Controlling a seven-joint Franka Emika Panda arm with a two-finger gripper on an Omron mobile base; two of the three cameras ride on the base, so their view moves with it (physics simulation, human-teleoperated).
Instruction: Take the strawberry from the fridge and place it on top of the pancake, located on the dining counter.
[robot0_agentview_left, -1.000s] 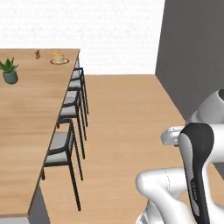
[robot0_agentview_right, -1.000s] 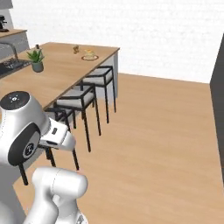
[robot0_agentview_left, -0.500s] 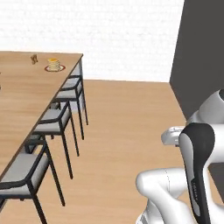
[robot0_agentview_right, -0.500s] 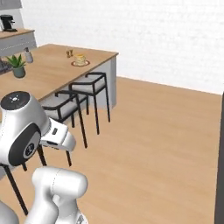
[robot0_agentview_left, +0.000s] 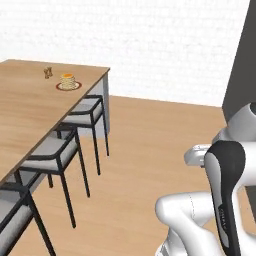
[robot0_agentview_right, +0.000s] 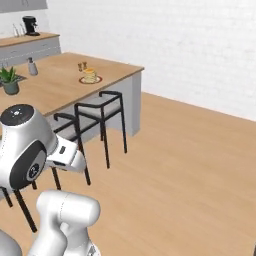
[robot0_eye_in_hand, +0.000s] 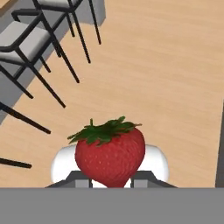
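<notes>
Wooden tabletop (robot0_agentview_left: 30, 107) is carrying the pancake (robot0_agentview_left: 68, 81) near its far end. From the right, it (robot0_agentview_right: 90, 76) is sitting beyond stools (robot0_agentview_right: 102, 107). Hand view: end effector (robot0_eye_in_hand: 109, 177) is gripping the strawberry (robot0_eye_in_hand: 110, 155), leaves pointing up, tip down.

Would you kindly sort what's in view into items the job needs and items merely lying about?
Needed:
strawberry, held in the tool
pancake
dining counter

Lying about:
stools
potted plant
coffee machine
</notes>
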